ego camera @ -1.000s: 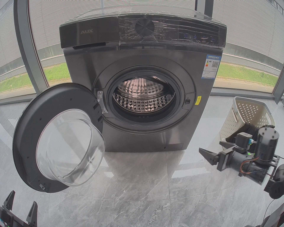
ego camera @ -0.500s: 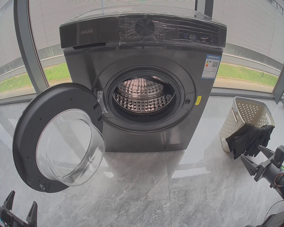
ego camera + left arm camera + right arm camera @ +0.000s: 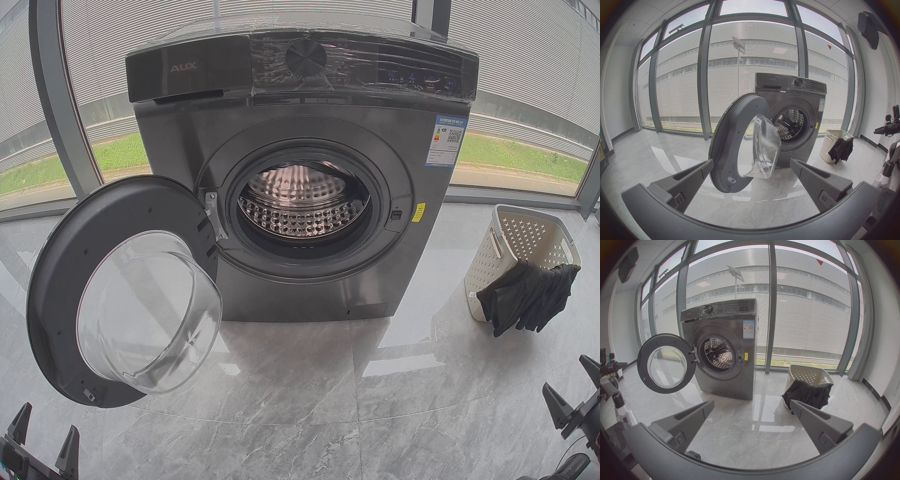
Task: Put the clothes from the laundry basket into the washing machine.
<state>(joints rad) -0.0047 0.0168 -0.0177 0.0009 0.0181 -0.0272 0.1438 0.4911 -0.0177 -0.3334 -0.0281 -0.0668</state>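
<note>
Limp black clothes (image 3: 528, 300) drape over the near rim of the white perforated plastic basket (image 3: 531, 234), just right of the grey steel washing machine (image 3: 300, 187). The machine's round glass-bowled door (image 3: 119, 294) is swung wide. Over the glossy marble floor (image 3: 350, 400) in front of the machine, the left gripper (image 3: 49, 420) and right gripper (image 3: 565, 374) gape wide, empty.

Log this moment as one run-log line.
washer: door open | clothes: draped over basket rim | left gripper: open, low | right gripper: open, short of basket

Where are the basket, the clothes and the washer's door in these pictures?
basket (image 3: 482, 269): head view, on its white perforated side wall.
clothes (image 3: 526, 295): head view, on the black fabric draped over the basket's rim.
door (image 3: 62, 262): head view, on its grey frame beside the glass.
</note>
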